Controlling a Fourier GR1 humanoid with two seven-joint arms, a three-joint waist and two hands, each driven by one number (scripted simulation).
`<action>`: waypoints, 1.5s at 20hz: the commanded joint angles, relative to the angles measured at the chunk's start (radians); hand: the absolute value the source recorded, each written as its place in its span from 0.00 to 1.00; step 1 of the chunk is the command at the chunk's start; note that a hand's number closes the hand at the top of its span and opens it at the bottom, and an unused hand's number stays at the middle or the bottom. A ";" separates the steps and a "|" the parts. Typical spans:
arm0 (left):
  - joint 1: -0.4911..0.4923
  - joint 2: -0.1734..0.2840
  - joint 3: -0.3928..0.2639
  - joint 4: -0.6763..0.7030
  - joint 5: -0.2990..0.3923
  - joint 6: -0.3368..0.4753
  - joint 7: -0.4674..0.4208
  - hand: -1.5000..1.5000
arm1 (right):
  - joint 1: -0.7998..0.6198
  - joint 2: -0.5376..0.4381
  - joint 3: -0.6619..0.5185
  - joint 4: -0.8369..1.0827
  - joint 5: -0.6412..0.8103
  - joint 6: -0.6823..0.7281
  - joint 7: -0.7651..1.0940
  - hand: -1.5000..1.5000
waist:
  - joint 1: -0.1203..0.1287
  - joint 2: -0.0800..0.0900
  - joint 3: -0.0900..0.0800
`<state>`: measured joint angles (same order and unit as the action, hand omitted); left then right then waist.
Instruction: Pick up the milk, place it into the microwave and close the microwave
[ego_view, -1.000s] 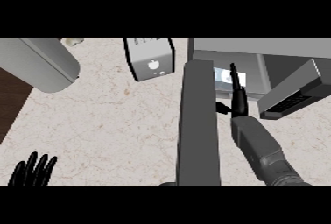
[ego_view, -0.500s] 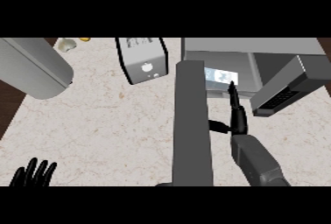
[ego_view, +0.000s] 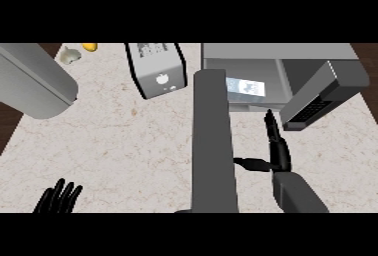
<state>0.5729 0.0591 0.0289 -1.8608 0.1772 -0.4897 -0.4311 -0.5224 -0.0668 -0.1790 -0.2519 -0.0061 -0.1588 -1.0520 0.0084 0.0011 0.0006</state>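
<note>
1. Head view: the milk carton (ego_view: 245, 89) lies on its side inside the microwave (ego_view: 295, 60), at the far right of the table (ego_view: 111, 140), in the open cavity.
2. The microwave door (ego_view: 212, 145) is swung open and runs as a long grey slab from the cavity's left edge towards the near side.
3. The right robot hand (ego_view: 276, 145) lies just right of the door, fingers straight and pointing far towards the cavity, thumb out to the left; it is released, grasping nothing, and apart from the milk carton.
4. The left robot hand (ego_view: 57, 199) rests at the near left edge, fingers up and relaxed, released.
5. A toaster (ego_view: 156, 70) stands left of the microwave.
6. A grey cylinder (ego_view: 33, 82) lies at the far left.
</note>
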 joint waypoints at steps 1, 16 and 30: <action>-0.041 -0.010 -0.013 -0.003 0.005 0.014 0.055 0.00 | 0.116 -0.026 0.018 -0.095 -0.007 0.069 -0.056 0.00 | -0.015 -0.005 -0.001; -0.230 -0.026 -0.237 0.178 -0.303 0.018 0.026 1.00 | 0.487 -0.166 -0.006 -0.441 -0.113 0.221 -0.012 0.00 | -0.019 -0.003 -0.001; -0.551 -0.059 -0.377 0.566 -0.399 0.316 -0.043 1.00 | 0.584 -0.315 -0.103 -0.497 -0.235 0.390 0.044 0.00 | -0.016 0.000 -0.001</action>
<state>0.1010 0.0032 -0.2909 -1.4319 -0.1788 -0.2459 -0.4150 0.0500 -0.3352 -0.2605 -0.7465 -0.2168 0.1500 -0.9978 -0.0070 0.0003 -0.0001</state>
